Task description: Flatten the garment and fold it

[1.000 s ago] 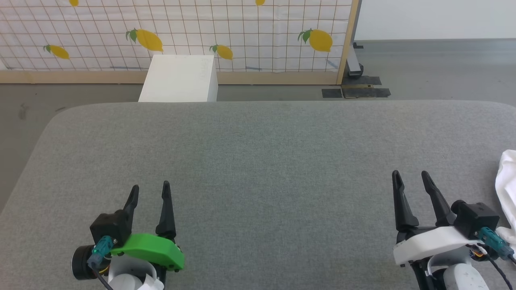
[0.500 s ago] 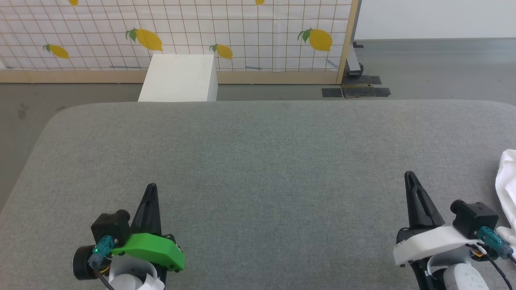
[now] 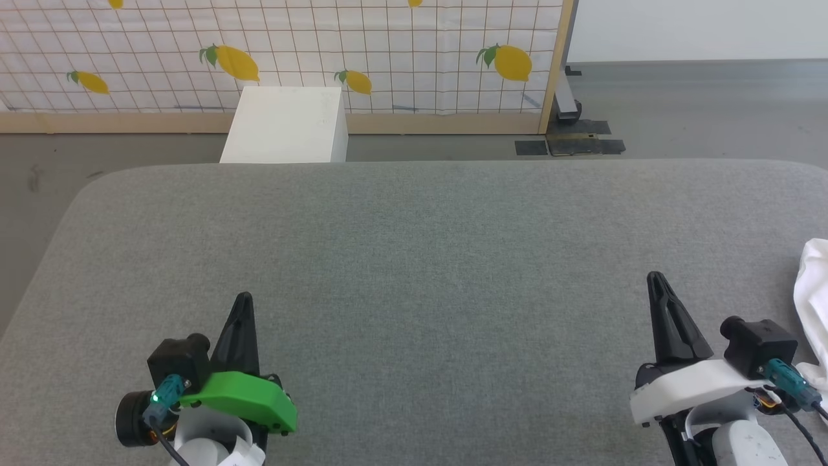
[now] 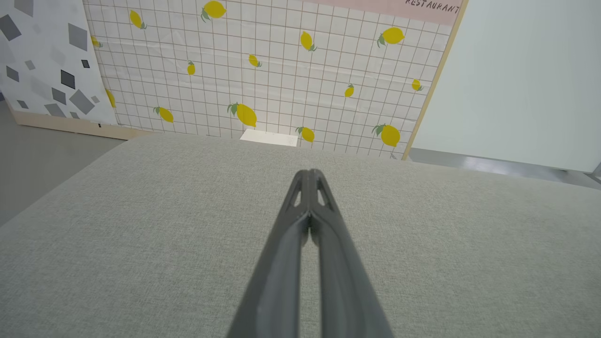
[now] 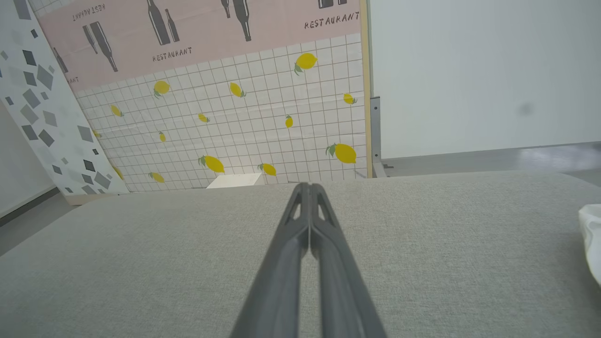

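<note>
The white garment (image 3: pixel 814 304) lies bunched at the far right edge of the grey table (image 3: pixel 414 259), partly cut off by the frame; a bit of it shows in the right wrist view as the garment (image 5: pixel 592 239). My right gripper (image 3: pixel 657 278) hovers just left of it, shut with nothing between its fingers, tips touching as the right gripper (image 5: pixel 309 187). My left gripper (image 3: pixel 243 299) stands at the lower left, also shut and empty, seen as the left gripper (image 4: pixel 309 173).
A white rigid box (image 3: pixel 284 126) stands on the floor behind the table's far edge, in front of a lemon-patterned partition (image 3: pixel 388 52). The table's rounded corner (image 3: pixel 84 194) is at the far left.
Both grippers were open one second ago and have closed with nothing in them. The arms have barely moved; the head view shifted very slightly.
</note>
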Robot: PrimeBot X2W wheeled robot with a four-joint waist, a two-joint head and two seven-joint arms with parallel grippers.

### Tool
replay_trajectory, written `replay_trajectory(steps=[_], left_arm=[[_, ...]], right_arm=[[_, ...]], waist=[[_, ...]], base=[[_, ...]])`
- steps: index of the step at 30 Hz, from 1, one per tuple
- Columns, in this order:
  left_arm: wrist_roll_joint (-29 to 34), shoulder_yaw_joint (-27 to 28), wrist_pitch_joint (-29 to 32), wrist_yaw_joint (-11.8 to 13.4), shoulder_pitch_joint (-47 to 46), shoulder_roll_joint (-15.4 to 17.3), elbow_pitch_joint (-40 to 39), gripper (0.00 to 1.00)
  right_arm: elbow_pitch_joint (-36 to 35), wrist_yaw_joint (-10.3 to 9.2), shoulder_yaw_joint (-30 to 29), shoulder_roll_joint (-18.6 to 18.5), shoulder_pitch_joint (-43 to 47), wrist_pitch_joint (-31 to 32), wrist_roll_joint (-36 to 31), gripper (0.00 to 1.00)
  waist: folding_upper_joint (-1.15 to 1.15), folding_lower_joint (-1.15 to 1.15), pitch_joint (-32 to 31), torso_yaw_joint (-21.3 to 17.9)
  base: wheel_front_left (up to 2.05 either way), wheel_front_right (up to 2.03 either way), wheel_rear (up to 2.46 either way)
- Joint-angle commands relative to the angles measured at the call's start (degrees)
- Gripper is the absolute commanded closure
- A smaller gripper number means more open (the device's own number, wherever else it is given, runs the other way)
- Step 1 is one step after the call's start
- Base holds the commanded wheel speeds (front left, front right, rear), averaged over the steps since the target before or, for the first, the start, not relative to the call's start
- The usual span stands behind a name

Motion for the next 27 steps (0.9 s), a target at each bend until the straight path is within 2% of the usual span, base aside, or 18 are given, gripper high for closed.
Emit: replay_trajectory(steps=[1,27], left_arm=[[1.25,0.27,0.28,-0.14,0.53,-0.19,-0.49,1.0],[4.56,1.26,2.82,-0.43,1.33,-0.84,-2.82,1.0]], right_arm=[[-0.59,-0.01,0.16,0.01,0.68,0.43,-0.66,1.0],[-3.47,-0.03,0.5,0.03,1.62,3.21,-3.36,1.0]], waist=[[0.08,0.0,0.01,-0.01],[0.18,0.0,0.2,-0.31]], base=[[0.0,0.0,0.0],[0.0,0.0,0.0]])
